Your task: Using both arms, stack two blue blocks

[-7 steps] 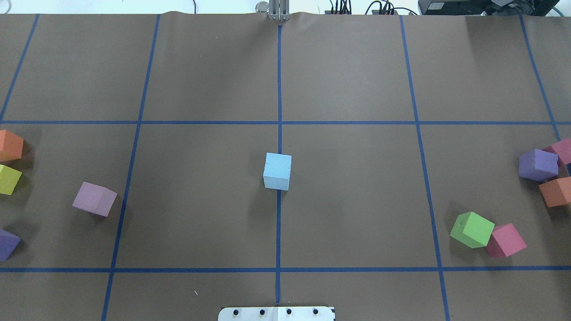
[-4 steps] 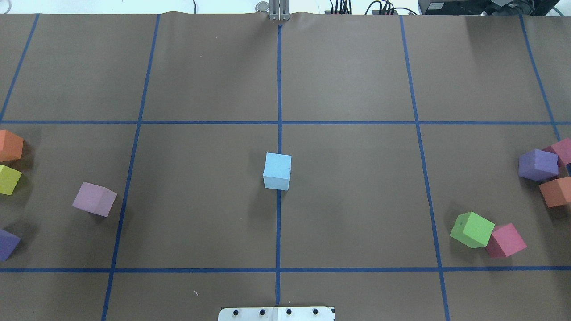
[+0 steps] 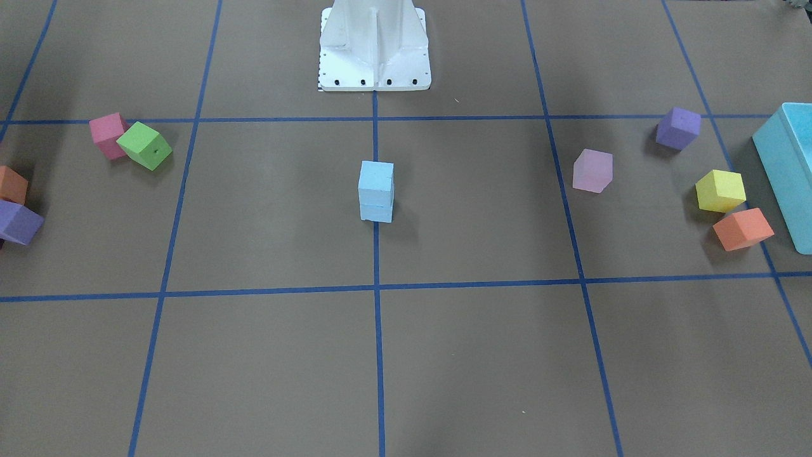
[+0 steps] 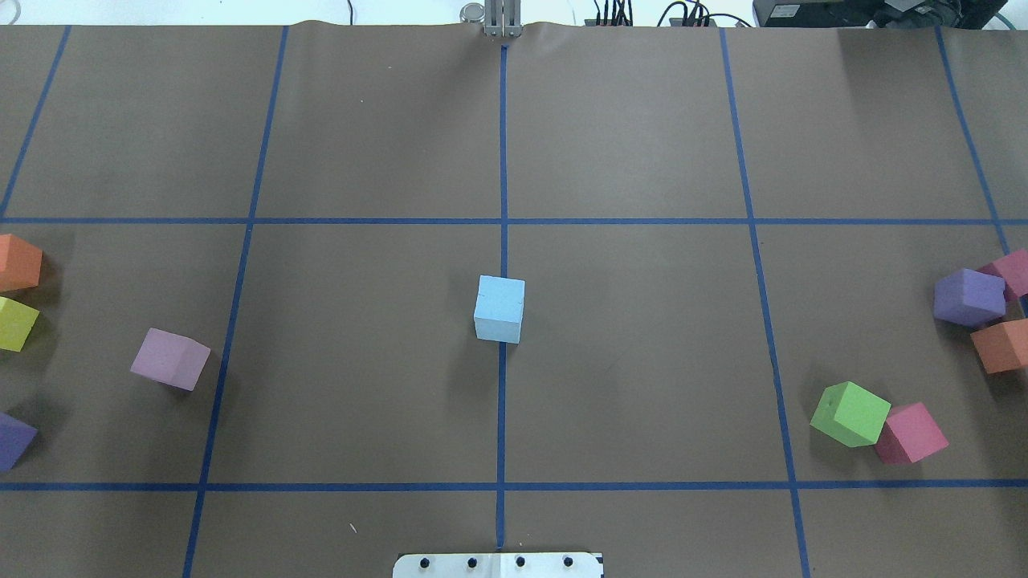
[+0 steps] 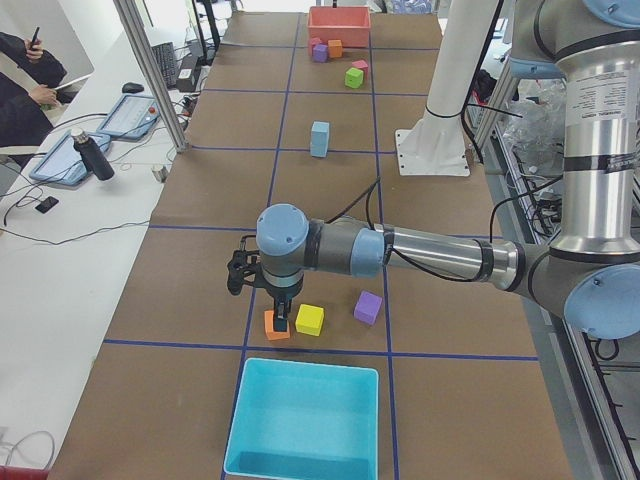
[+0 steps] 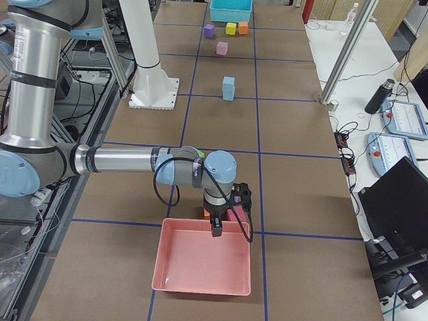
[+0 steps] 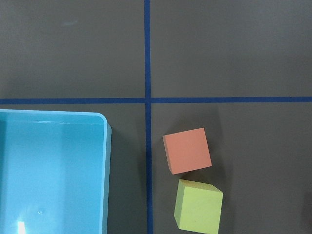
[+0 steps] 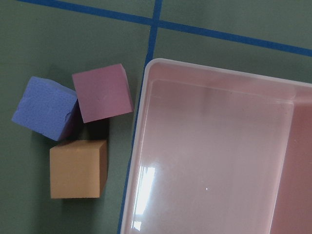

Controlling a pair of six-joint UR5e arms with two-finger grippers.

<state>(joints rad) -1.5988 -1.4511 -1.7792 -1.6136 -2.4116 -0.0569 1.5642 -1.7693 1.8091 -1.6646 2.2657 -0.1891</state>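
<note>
The two blue blocks stand stacked at the table's middle on the centre tape line: the top one (image 3: 376, 176) sits squarely on the bottom one (image 3: 377, 213). From overhead only the top block (image 4: 499, 299) and one side show. The stack also shows in the exterior left view (image 5: 320, 138) and the exterior right view (image 6: 229, 87). No gripper touches it. My left gripper (image 5: 283, 322) hangs over the orange and yellow cubes by the turquoise box. My right gripper (image 6: 217, 230) hangs over the pink tray's near rim. I cannot tell whether either is open or shut.
A turquoise box (image 3: 786, 171) stands at the left end with orange (image 7: 187, 150), yellow (image 7: 198, 205), purple and pale pink (image 3: 592, 170) cubes near it. A pink tray (image 8: 219, 156) stands at the right end with purple, magenta, orange, green (image 3: 144, 146) cubes. The white base (image 3: 374, 44) stands behind the stack.
</note>
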